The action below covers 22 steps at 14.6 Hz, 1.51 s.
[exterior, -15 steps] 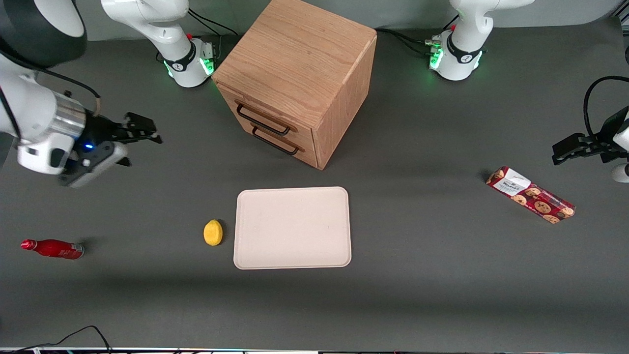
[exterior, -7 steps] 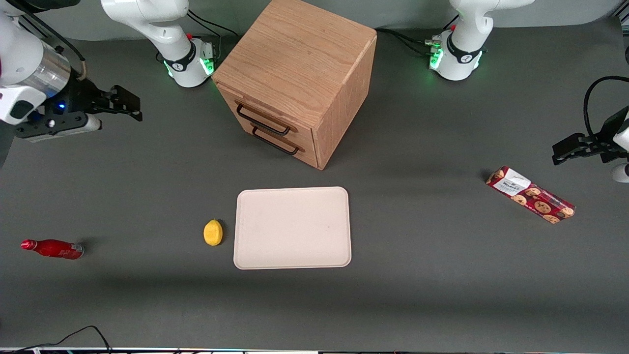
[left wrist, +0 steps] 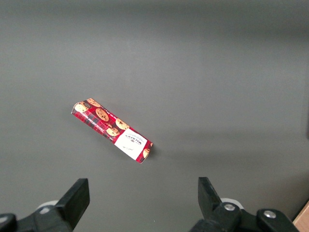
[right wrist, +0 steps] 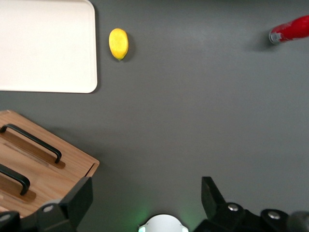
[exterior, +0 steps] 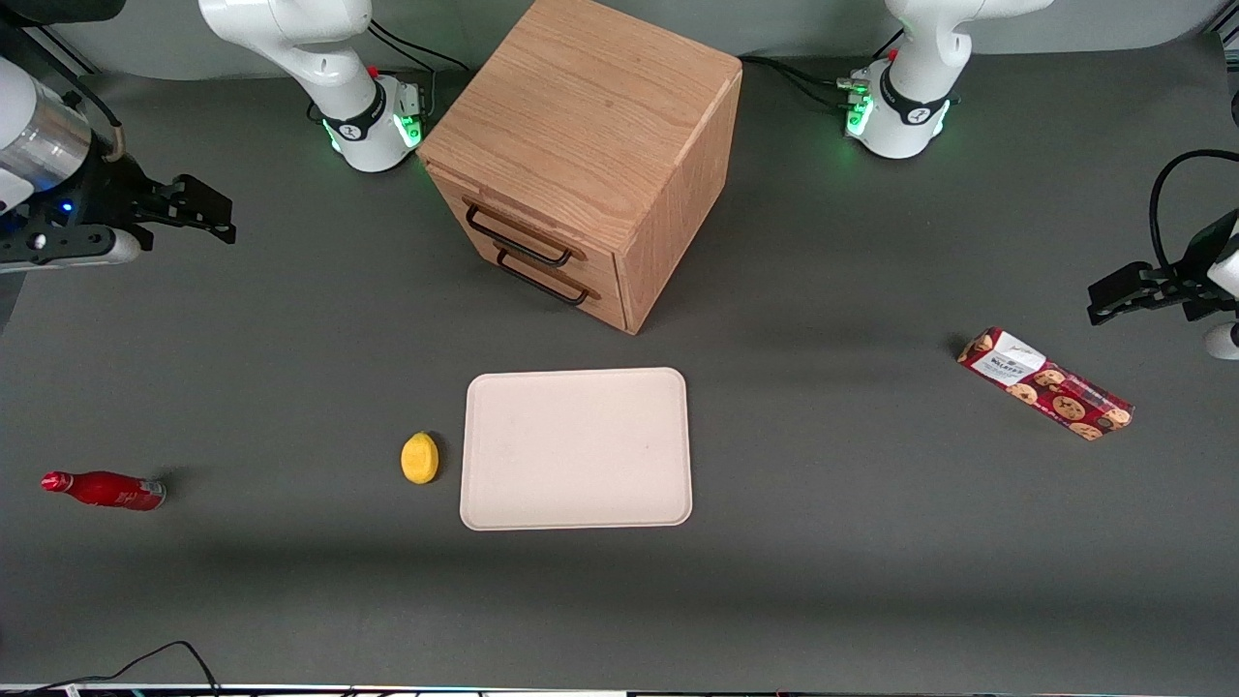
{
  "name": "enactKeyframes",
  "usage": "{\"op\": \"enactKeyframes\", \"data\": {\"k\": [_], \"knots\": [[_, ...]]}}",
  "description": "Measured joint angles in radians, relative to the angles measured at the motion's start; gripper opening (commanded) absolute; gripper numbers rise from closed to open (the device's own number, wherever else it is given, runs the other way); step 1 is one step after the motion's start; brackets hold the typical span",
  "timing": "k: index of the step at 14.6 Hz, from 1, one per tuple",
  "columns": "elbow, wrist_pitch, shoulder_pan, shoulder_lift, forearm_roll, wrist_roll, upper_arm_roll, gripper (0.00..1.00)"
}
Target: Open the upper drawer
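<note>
Toward the working arm's end of the bench [exterior: 290, 600], the gripper [exterior: 198, 208] hangs in the air, well apart from the wooden cabinet [exterior: 590, 126], with its fingers spread and nothing between them. It points almost straight down. Since the earlier frames it has drawn away from the cabinet and farther from the front camera. On the cabinet's front, the upper drawer [exterior: 528, 225] sits shut above the lower drawer, its black bar handle [exterior: 516, 236] untouched and unchanged.
</note>
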State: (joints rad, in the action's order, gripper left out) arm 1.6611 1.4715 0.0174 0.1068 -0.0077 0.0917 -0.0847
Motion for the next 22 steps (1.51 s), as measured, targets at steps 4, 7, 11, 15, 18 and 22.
{"op": "enactKeyframes", "data": {"k": [4,7,11,15,18,22], "knots": [[0.001,-0.001,-0.001,0.020,0.000,0.064,0.003,1.00],[0.003,-0.012,0.001,0.021,0.001,0.065,0.003,1.00],[0.002,-0.002,0.012,0.021,0.009,0.076,-0.164,1.00],[0.001,0.021,0.030,0.022,0.051,0.123,-0.311,1.00],[0.001,0.021,0.024,0.018,0.097,0.064,-0.308,1.00],[0.001,0.021,0.019,-0.043,0.207,-0.288,-0.302,1.00]]}}
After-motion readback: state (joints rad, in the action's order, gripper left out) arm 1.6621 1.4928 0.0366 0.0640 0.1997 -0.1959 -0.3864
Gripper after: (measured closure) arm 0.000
